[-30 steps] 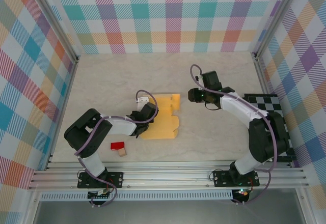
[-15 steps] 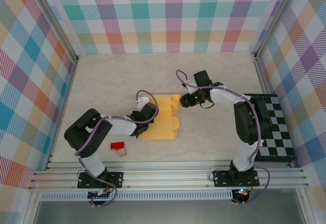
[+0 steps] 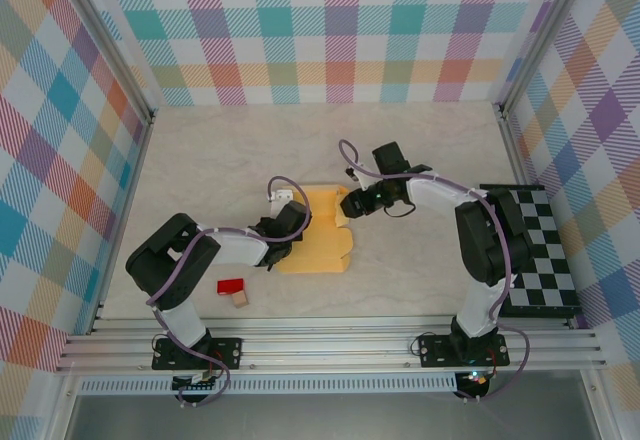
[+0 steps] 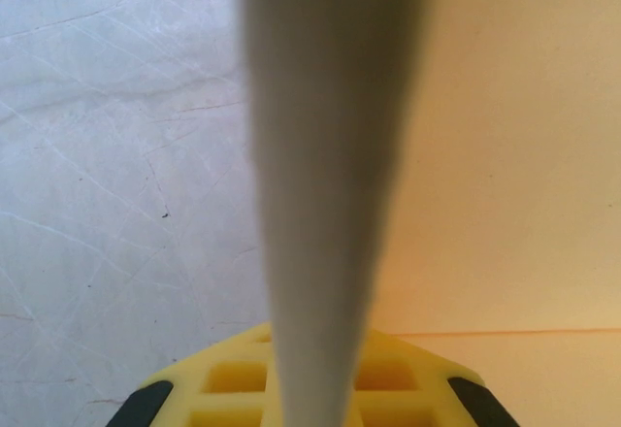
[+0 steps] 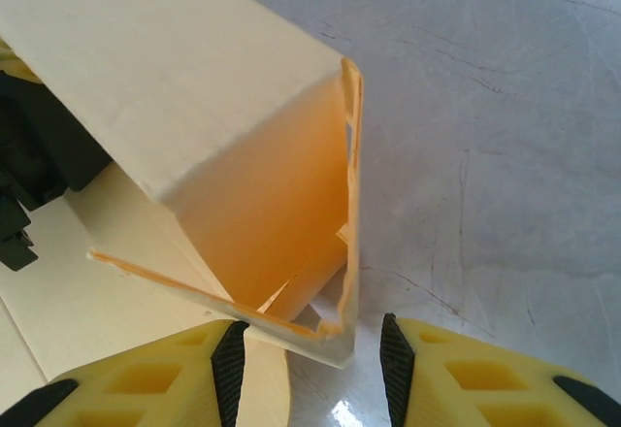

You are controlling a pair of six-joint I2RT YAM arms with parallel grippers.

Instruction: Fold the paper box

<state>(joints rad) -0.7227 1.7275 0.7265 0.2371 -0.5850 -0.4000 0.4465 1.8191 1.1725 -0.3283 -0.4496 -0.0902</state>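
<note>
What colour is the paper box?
The paper box is pale yellow-orange, clearest in the right wrist view.

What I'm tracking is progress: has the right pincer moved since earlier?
Yes: the right pincer moved left, away from the checkered mat, to the paper box.

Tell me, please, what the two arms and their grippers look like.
The left arm and the right arm have white links and black joints, with a greyish-lilac cable looping along each. Black base plates bolt them to a metal rail. The left gripper and right gripper are black-bodied; their fingers are yellow with square recesses and black edging.
</note>
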